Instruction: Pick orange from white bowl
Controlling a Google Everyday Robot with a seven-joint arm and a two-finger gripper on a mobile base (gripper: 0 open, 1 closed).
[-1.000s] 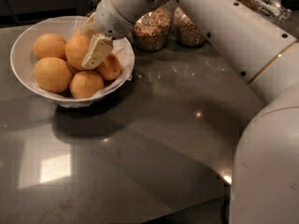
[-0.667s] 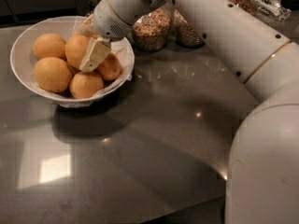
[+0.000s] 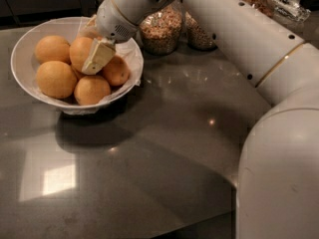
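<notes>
The gripper [image 3: 95, 59], partly open, though whether it is closing cannot be determined, sits inside the white bowl [image 3: 22, 49], touching the orange [image 3: 79, 49] at its 10 o'clock; the fruit is round, so no long axis applies.

You see the wide, shallow white bowl [image 3: 19, 59] at the far left of the dark grey tabletop [image 3: 149, 163], the robot's two-finger gripper [image 3: 97, 59] inside it touching the round plain orange [image 3: 78, 51], and two grain-filled glass jars [image 3: 160, 30] behind-right.
</notes>
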